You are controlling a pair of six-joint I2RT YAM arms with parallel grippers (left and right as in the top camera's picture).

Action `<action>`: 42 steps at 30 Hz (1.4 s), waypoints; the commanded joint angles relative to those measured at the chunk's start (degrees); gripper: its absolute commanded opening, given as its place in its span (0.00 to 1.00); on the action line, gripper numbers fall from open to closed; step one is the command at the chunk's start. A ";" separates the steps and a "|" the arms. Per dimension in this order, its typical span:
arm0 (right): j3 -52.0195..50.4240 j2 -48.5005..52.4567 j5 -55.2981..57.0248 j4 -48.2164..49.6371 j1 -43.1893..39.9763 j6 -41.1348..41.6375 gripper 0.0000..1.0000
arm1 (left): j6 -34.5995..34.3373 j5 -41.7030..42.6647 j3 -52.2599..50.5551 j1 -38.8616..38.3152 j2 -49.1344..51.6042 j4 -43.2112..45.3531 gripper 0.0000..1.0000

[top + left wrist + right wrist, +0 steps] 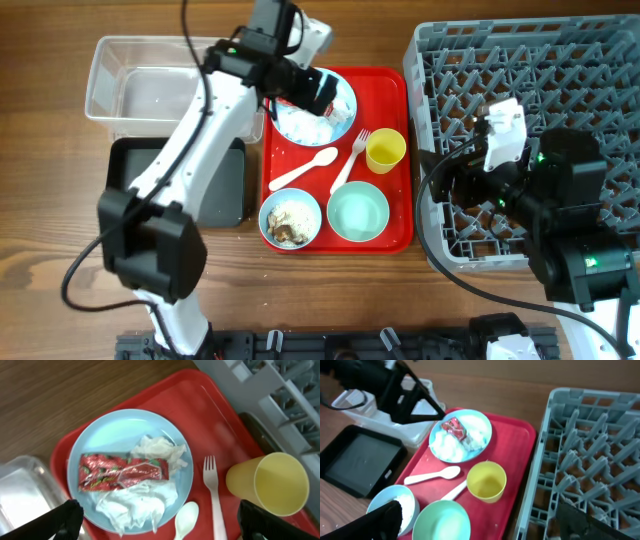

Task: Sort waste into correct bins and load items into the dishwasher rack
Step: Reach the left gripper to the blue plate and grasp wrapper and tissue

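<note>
All views reveal the red wrapper (122,472).

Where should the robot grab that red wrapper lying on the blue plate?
Probably from straight above, pinching across the narrow width of the red wrapper near its middle. It lies flat and long on the crumpled tissue on the plate, so a sideways approach would meet the plate rim.

Two bowls (265,214) (358,214), one plate (115,435), cup (270,482), fork (214,490), spoon (186,517).
</note>
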 commanded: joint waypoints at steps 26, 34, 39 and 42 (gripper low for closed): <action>1.01 7.50 -1.38 -2.60 0.28 -0.11 1.00 | 7.30 -3.69 1.25 -1.66 18.97 7.32 0.99; 1.01 7.50 -1.38 -2.62 0.28 -0.09 1.00 | 7.28 -3.34 1.20 -1.51 19.98 8.07 0.75; 1.01 7.50 -1.38 -2.67 0.28 -0.09 1.00 | 7.30 -2.99 0.79 -1.53 20.55 8.31 0.64; 1.01 7.50 -1.38 -2.69 0.28 -0.09 1.00 | 7.30 -2.99 0.76 -1.53 21.92 8.41 0.63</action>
